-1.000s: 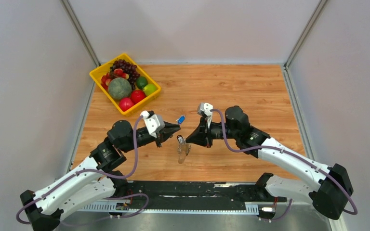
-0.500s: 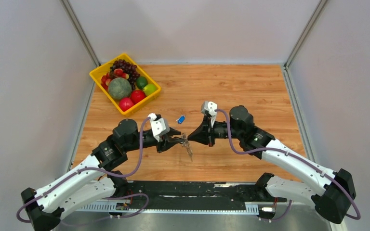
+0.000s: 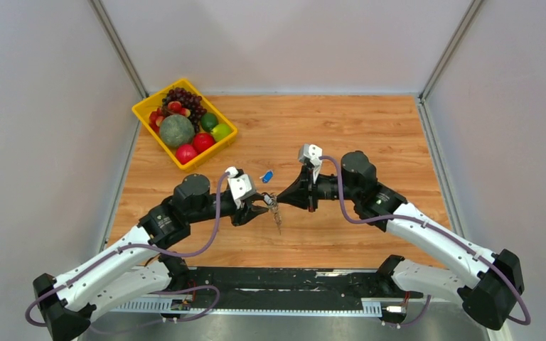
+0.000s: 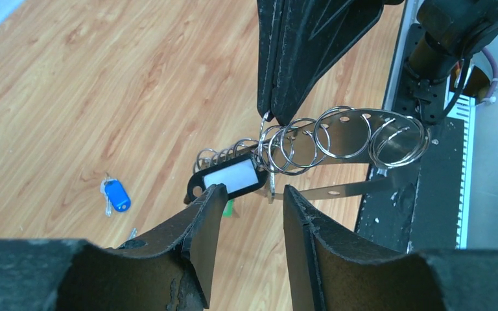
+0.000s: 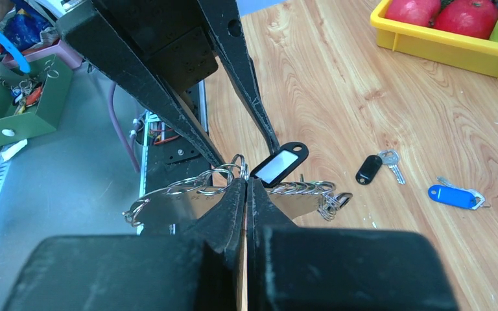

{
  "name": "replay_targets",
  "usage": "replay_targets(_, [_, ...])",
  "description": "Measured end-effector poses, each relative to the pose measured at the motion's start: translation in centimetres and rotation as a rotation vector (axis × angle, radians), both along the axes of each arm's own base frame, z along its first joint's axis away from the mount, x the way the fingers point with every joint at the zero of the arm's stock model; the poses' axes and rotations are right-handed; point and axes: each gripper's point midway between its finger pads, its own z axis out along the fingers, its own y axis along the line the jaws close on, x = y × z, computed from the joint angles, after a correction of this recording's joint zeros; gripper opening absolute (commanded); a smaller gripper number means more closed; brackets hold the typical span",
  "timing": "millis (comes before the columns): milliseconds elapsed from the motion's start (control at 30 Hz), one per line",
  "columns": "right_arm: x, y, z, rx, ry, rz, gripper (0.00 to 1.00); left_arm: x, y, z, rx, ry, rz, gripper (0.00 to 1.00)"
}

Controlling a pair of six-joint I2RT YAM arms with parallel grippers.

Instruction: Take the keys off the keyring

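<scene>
1. Our right fingers point(image 5: 246, 186) are pressed flat together, pinching the thin wire keyring point(image 4: 270, 173). They hold it off the wooden bench point(image 3: 370, 135), well to the near right of the yellow plastic tray point(image 3: 158, 138).
2. Small coiled split rings hang along the keyring's flat silver strip with holes.
3. Our left fingers point(image 4: 253, 194) stand parted and clamp nothing; a glossy black oblong tag point(image 4: 230, 178) with a white label sits at their tips.
4. A blue-tagged key point(image 3: 266, 175) lies on the bench, nearer the tray than the bunch.

Keyring point(image 3: 275, 207) between left gripper point(image 4: 253, 191), right gripper point(image 5: 246, 182)
</scene>
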Motion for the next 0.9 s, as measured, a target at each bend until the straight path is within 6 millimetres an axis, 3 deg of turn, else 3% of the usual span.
replay_targets(600, [-0.2, -0.4, 0.9, 0.023, 0.005, 0.04, 0.0, 0.4, -1.1, -0.9, 0.009, 0.041, -0.018, 0.53])
replay_targets(900, [0.3, -0.5, 1.3, 0.038, 0.0, 0.027, 0.0, 0.8, -2.7, 1.8, -0.135, 0.092, 0.002, 0.6])
